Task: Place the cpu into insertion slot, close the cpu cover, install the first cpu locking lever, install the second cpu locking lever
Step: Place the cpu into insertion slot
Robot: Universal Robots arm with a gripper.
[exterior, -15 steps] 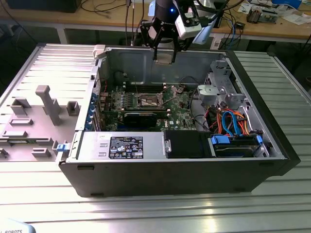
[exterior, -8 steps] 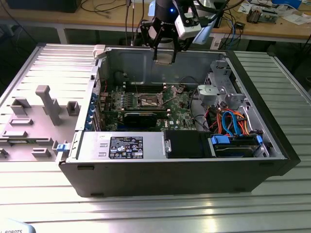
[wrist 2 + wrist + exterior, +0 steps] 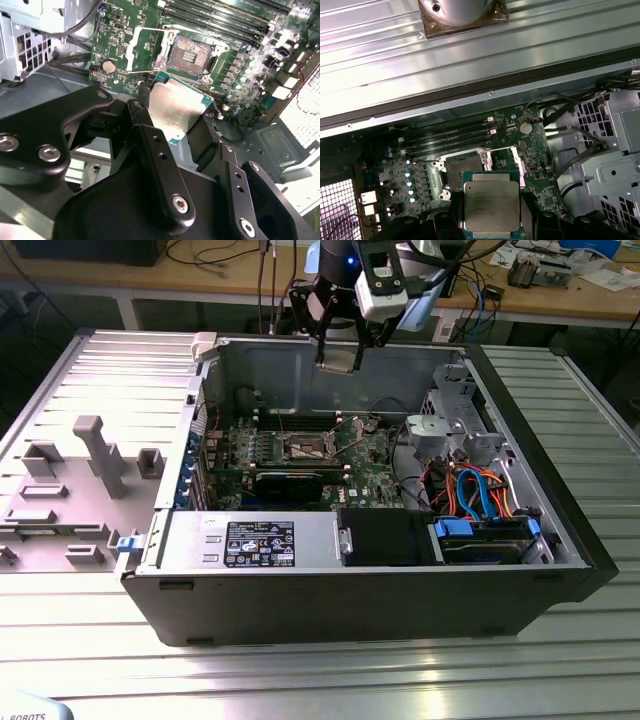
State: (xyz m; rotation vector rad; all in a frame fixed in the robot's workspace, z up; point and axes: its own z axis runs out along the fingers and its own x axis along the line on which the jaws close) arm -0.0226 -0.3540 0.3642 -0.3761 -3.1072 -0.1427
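The cpu [image 3: 491,205], a flat square chip with a silver-grey top and green edging, hangs pinched by two opposite edges between the black jaws of the gripper [image 3: 340,358]. In the exterior view it is raised above the open computer case [image 3: 330,590], near the case's back wall and well clear of the green motherboard [image 3: 368,476] below. The insertion slot [image 3: 192,54] lies bare on that board, its dark centre exposed inside a silver rim and nothing seated in it. In both wrist views the chip sits apart from it, overlapping only the slot's near edge. The cpu cover [image 3: 131,52], a thin metal frame with a large square window, is swung open and lies just beside the slot, green board showing through its window. Long parallel memory slots [image 3: 450,137] run along the slot's far side in the first wrist view, and a round coin battery [image 3: 525,128] sits near the cover. In the exterior view a black graphics card [image 3: 290,481] crosses the board in front of the slot. A labelled power supply [image 3: 255,540] lines the case's near wall, and blue and orange cables [image 3: 478,490] loop over the drive bay toward the exterior view's right. The case rests on a ribbed metal surface [image 3: 320,680], with a grey moulded panel [image 3: 90,465] beside it at the exterior view's left.
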